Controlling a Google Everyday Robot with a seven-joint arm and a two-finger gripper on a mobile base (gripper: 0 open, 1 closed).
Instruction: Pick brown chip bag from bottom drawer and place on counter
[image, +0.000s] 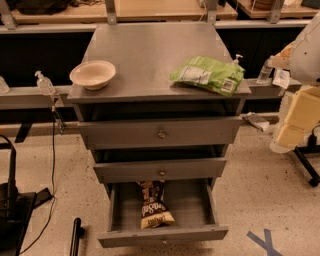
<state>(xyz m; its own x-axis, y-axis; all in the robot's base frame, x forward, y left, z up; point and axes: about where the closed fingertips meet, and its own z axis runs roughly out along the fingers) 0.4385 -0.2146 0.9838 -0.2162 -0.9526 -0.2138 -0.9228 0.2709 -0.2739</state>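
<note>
Brown chip bag (154, 206) was seen lying in the open bottom drawer (162, 235), long axis front-to-back, cream end toward drawer front. Gripper (285, 57) was parked at right edge, about level with counter (150, 50); bag was located well below-left. Gripper state could not be told.

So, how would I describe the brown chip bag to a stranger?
The gripper is in view at the right edge. Find the grey cabinet; its bottom drawer stands wide open. The brown chip bag lies inside, dark with a cream end, unlike the green bag on the counter.
</note>
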